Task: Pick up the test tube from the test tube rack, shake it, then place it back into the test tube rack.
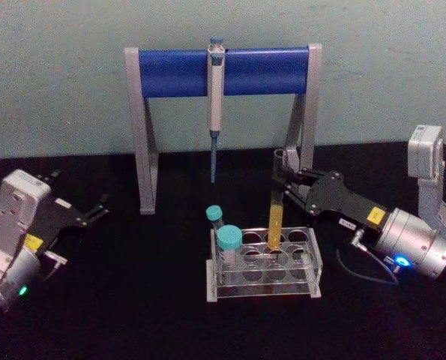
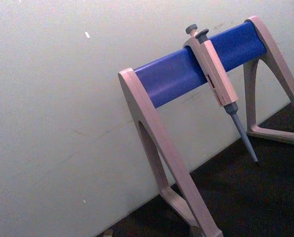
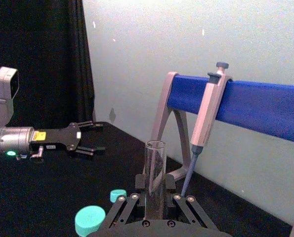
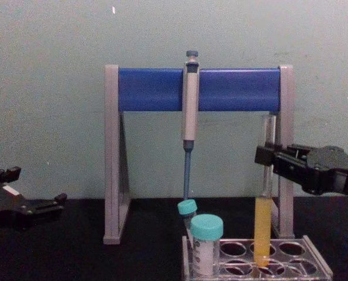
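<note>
Nearest me on the left, the left gripper (image 1: 99, 208) sits parked, fingers spread and empty, well apart from the work. At centre, the test tube (image 1: 275, 217) hangs upright just above the rack (image 1: 264, 291), near two capped vials (image 1: 228, 241). On the right, the right gripper (image 1: 280, 174) clamps the tube's clear upper part, above the liquid. I judge this grip suits a straight vertical lowering.

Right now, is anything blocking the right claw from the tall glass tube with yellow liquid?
Nothing visible. The right gripper is closed on the test tube above its liquid, and the tube's foot hangs just above the test tube rack. The teal-capped vials stand clear at the rack's left end. The left gripper sits open, far left.
</note>
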### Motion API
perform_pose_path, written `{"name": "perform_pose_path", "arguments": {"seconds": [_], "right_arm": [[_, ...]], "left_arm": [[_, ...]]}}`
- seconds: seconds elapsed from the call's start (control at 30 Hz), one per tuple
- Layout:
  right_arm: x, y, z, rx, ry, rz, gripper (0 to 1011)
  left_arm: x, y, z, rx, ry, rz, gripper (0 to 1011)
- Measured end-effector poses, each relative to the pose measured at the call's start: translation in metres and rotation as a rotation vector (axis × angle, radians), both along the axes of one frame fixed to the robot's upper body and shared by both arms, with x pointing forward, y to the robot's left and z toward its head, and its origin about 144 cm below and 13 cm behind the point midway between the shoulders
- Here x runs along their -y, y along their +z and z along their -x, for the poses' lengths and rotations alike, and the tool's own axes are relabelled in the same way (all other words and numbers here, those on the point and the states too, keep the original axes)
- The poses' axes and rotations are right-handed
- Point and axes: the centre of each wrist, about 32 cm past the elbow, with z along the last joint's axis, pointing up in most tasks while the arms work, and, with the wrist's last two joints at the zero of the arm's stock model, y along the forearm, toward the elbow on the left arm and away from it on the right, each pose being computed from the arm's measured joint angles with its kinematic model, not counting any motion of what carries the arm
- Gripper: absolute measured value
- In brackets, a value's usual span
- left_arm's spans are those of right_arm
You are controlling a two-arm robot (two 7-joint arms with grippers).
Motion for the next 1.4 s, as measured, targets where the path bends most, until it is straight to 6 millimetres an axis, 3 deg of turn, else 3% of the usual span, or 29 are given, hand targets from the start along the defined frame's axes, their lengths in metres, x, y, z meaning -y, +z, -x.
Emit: {"name": "perform_pose_path", "arguments": {"seconds": [1.4], "right_arm": [[-0.002,-0.015,-0.005,-0.076,0.011,0.038,227]], "left_arm": [[0.000,0.000,0.000,0.000,0.000,0.000,1001]]}}
